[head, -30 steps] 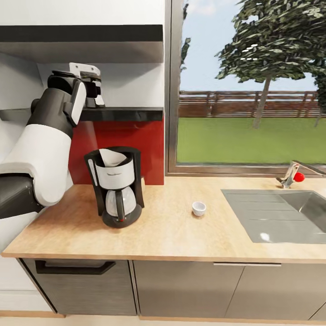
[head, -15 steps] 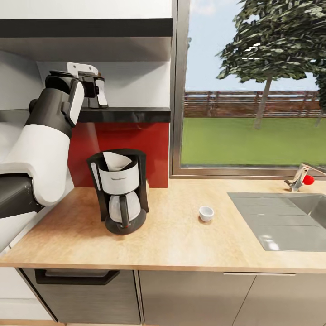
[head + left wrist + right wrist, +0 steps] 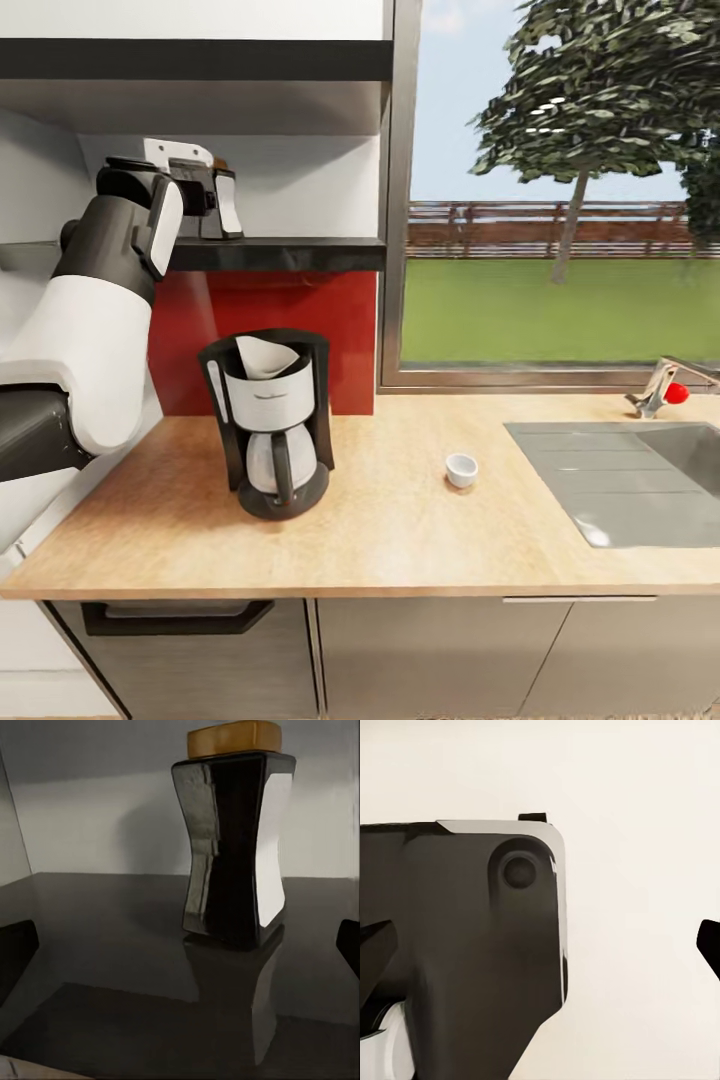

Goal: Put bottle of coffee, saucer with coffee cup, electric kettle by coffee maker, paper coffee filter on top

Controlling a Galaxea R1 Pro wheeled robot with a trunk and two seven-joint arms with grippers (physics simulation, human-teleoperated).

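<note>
The coffee maker (image 3: 268,425) carries a small dark line of lettering on its white upper band, too blurred to read. The white panel on the bottle of coffee (image 3: 234,840) shows no print.

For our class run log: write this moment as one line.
left gripper: open, at shelf | dark brown waisted bottle with gold cap: upright, ungrasped | white paper filter: atop black-and-white coffee maker
</note>
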